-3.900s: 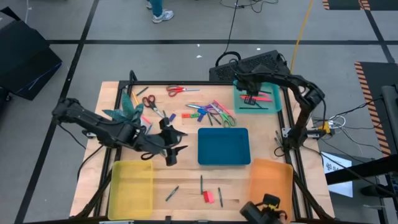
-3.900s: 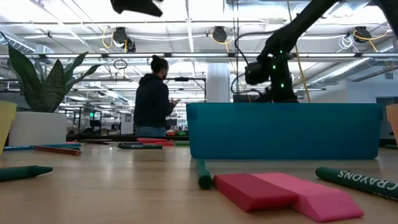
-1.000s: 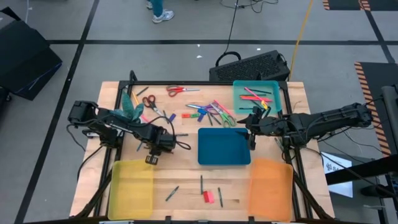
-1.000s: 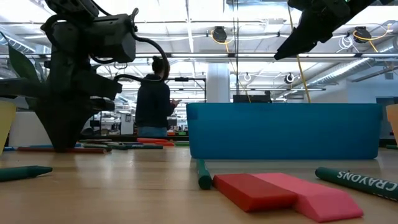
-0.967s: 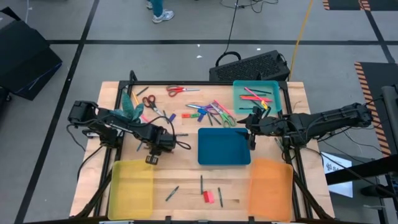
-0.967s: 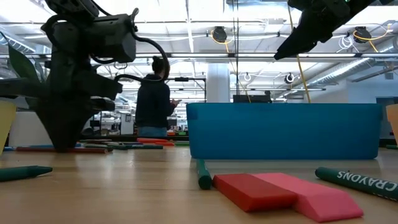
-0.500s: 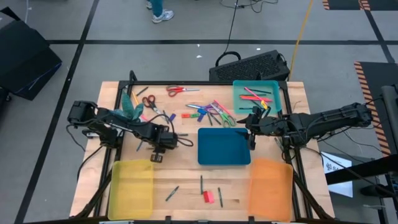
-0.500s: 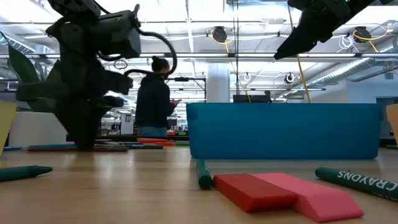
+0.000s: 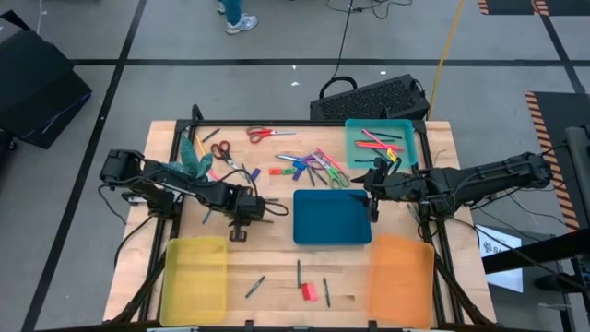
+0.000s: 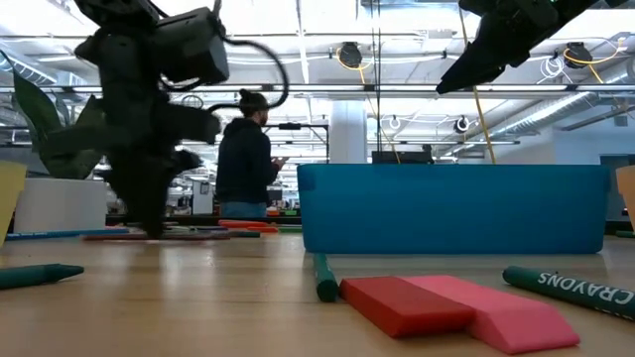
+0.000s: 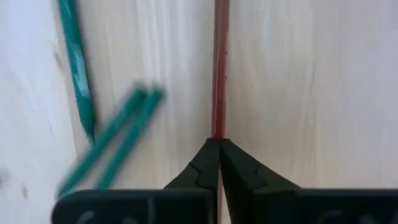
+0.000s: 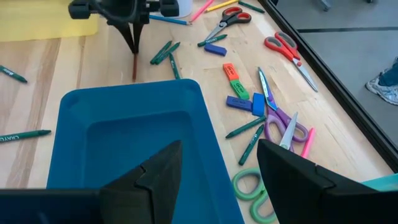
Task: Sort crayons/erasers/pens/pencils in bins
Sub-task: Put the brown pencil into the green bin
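1. The left gripper [image 11: 214, 144] is lowered onto the table just left of the dark blue bin [image 9: 332, 218]; its fingers are clenched on the middle of a thin red pencil [image 11: 220, 68] that lies flat on the wood; three green crayons [image 11: 111, 147] are seen beside it.
2. The right gripper [image 12: 219, 158] is held above the right side of the dark blue bin; its fingers are spread and nothing is between them.
3. A red eraser [image 10: 402, 302] and a pink eraser [image 10: 496, 312] are placed touching each other at the near edge of the table, between the yellow bin [image 9: 194, 268] and the orange bin [image 9: 401, 267]; blue, green and orange erasers [image 12: 236, 87] are scattered near the scissors [image 12: 277, 121].
4. The teal bin [image 9: 380, 143] is found at the far right corner; several sticks are in it.
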Available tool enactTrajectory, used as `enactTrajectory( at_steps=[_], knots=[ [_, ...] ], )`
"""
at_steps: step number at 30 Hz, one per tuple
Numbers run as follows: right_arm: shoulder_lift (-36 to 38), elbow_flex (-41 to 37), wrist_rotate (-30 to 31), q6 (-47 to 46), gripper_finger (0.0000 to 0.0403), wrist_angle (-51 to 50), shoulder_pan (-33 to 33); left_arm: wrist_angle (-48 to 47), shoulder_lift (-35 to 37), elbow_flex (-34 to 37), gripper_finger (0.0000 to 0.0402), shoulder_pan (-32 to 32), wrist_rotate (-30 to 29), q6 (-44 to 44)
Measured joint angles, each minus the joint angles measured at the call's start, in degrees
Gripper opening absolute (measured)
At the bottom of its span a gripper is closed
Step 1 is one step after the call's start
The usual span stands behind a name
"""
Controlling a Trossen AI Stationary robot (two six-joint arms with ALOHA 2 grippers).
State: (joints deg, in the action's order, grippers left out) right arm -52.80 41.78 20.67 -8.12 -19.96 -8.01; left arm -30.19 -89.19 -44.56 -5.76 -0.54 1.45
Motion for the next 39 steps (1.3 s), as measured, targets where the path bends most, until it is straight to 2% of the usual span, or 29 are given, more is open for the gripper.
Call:
enactTrajectory(
  at_steps=[7,15,21,27,32,35,39],
  knots=[
    [0.01,0.00,-0.13,0.00,0.0201,-0.01,0.00,13.00,-0.21,0.00,0.0005,-0.04,-0.34,-0.65],
    [0.02,0.00,-1.51,-0.15,0.0201,-0.05,-0.02,16.37,-0.22,0.00,0.0020,-0.14,-2.94,-1.16],
    [0.01,0.00,-1.51,-0.17,0.0201,-0.01,-0.02,26.36,-0.22,2.34,0.0073,-1.89,-2.44,-0.91],
    [0.02,0.00,-1.51,-0.17,0.0201,-0.03,-0.02,47.68,-0.22,13.15,0.0148,-2.12,-2.44,2.55],
    [0.02,0.00,-1.46,-0.70,0.0201,0.02,0.04,63.20,-0.22,19.90,0.0197,-2.10,-2.51,0.53],
    [0.02,0.00,-1.42,-1.64,0.0201,0.50,0.04,66.82,-0.47,21.62,0.0207,-1.94,-2.53,-1.91],
    [0.02,0.00,-1.40,-1.71,0.0201,2.94,0.04,68.37,-2.89,21.50,0.0195,-1.79,-2.52,-2.66]
  ],
)
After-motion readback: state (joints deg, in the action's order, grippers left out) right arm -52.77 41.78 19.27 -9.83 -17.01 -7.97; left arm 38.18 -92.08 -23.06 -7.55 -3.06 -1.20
